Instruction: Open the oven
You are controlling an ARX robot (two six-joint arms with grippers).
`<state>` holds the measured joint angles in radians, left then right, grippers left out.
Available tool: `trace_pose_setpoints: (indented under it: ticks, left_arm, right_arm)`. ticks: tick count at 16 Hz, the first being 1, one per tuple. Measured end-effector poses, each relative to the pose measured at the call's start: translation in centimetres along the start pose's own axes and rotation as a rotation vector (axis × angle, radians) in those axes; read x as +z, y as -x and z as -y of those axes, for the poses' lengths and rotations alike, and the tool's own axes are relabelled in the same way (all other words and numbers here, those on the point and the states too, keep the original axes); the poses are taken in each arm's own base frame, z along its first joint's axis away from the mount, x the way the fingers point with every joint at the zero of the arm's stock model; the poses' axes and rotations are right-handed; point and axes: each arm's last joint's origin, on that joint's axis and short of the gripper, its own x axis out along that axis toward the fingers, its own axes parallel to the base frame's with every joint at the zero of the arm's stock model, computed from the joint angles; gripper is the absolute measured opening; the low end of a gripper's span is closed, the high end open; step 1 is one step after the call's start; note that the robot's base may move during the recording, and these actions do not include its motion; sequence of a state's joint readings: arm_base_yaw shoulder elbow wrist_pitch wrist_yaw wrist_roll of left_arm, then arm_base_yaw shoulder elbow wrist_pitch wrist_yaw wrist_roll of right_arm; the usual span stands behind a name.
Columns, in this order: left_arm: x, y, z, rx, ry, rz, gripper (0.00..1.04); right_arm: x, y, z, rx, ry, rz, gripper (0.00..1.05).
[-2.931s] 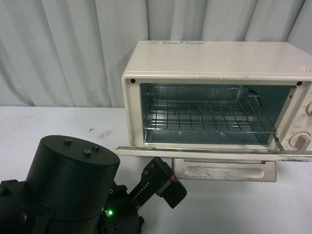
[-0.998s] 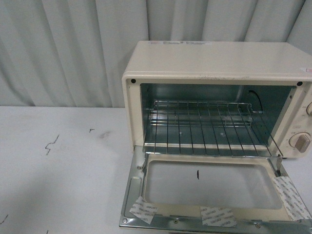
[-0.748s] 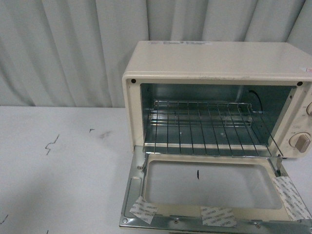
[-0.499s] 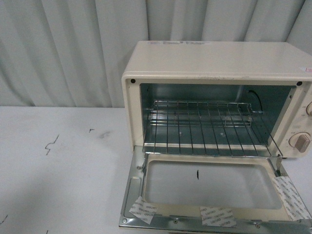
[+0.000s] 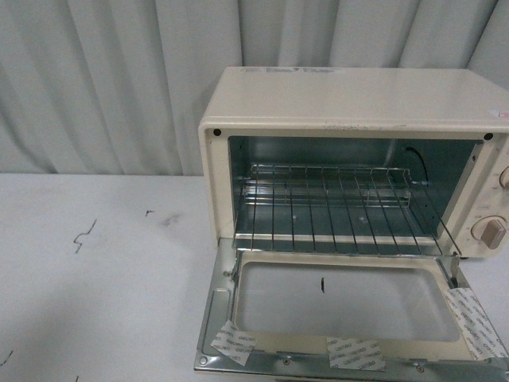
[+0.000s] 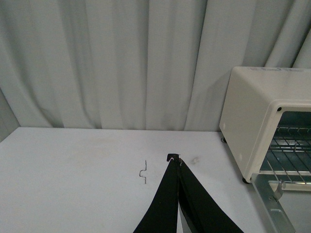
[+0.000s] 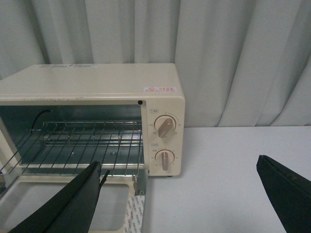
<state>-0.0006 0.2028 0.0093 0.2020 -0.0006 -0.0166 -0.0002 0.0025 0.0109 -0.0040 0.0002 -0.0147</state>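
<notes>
The oven sits at the back right of the table, cream box, door dropped flat toward me, wire rack showing inside and two knobs on its right. Curtain right behind it. Lots of bare table left of the door. My left gripper is pinched closed, my right gripper spread wide, both holding nothing.

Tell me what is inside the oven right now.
Inside the oven sits only a bare wire rack, with nothing on it. The floor beneath shows through the bars; the far right inner wall is partly hidden.
</notes>
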Motion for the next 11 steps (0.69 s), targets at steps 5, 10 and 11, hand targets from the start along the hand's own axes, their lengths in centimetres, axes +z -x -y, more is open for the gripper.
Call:
trace_pose_setpoints:
  ticks: [5,10,11]
  left_arm:
    - [0.0,1.3,0.0,0.001,0.000,0.010,0.02]
    - [-0.3,1.3,0.0,0.000,0.000,-0.009,0.84]
    - [-0.3,1.3,0.0,0.000,0.000,-0.009,0.91]
  right_arm:
    - [0.0,0.0,0.0,0.000,0.000,0.000,0.98]
    - [0.0,0.0,0.0,0.000,0.000,0.000,0.98]
    - [0.0,0.0,0.0,0.000,0.000,0.000,0.98]
